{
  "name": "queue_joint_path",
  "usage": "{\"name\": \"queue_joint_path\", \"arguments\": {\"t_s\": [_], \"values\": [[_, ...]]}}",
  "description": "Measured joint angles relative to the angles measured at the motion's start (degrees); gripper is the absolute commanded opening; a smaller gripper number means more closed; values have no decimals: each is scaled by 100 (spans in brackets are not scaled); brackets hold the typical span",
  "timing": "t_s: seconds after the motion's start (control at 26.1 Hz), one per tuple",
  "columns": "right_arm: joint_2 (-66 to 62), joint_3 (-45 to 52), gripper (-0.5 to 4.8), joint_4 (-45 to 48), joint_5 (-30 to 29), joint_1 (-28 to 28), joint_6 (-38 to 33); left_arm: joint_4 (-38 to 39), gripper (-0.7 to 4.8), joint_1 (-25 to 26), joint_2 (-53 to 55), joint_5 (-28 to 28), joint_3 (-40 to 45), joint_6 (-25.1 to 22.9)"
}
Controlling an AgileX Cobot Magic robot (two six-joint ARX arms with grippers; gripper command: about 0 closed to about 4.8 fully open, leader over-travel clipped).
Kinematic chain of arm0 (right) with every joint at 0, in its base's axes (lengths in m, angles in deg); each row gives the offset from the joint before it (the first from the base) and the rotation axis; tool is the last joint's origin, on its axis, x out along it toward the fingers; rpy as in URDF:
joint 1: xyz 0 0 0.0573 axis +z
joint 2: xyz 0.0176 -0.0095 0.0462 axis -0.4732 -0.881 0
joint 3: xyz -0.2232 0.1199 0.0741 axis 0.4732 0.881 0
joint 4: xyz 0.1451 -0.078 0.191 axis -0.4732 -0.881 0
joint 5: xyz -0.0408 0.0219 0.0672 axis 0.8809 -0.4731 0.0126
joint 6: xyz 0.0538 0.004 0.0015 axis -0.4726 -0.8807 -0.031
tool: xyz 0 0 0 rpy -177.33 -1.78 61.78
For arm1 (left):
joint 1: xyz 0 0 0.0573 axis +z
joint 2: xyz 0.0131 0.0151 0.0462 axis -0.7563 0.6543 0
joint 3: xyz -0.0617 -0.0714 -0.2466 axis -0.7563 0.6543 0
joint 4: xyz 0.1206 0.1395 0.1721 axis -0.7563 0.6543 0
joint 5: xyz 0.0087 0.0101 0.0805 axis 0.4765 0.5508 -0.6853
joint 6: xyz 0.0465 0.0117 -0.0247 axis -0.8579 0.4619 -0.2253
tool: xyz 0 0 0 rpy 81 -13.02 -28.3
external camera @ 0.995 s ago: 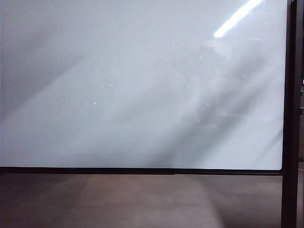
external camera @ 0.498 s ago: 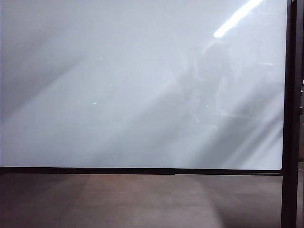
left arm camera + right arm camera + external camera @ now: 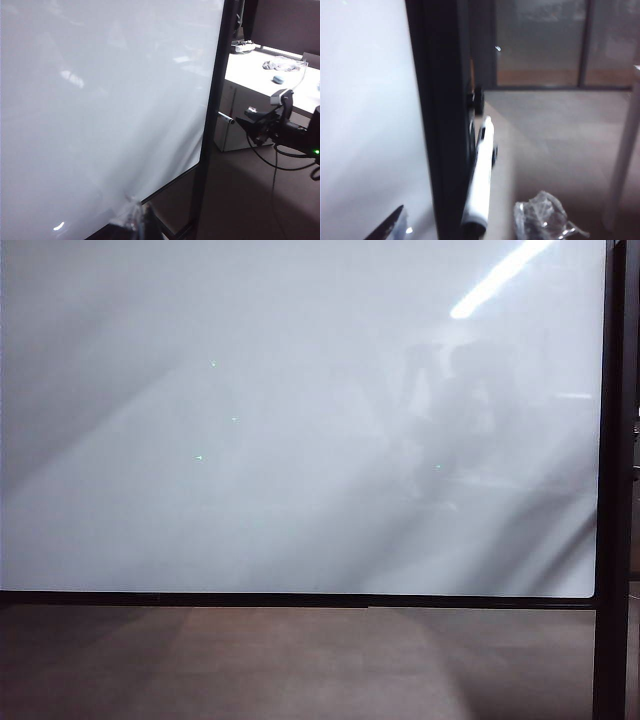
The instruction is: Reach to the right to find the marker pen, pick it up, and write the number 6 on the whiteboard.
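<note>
- Right hand [image 3: 462,220] is spread wide, one finger on each side of the marker pen [image 3: 480,185], not pinching it.
- Pen lies against the whiteboard [image 3: 365,100] post [image 3: 442,100], which is at the right edge of the exterior frame.
- Left hand [image 3: 132,222] is near the board's lower edge; can't tell its grip.
- Risk: closing off-centre could knock the pen loose or catch the post.

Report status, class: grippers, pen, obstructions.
Right gripper open, straddling pen by post, not gripped. Left gripper at lower edge of board, state unclear. Board blank, nothing blocking.
</note>
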Motion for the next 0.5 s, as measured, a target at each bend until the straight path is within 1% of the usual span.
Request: {"name": "queue_joint_path", "arguments": {"t_s": [0.19,0.5], "values": [[-428,-752,274,-232,-111,76,-48,87,-6,0,17,0,2,-2],[-684,-1311,274,-699,-111,133,-46,114,-6,0,72,0,0,0]]}}
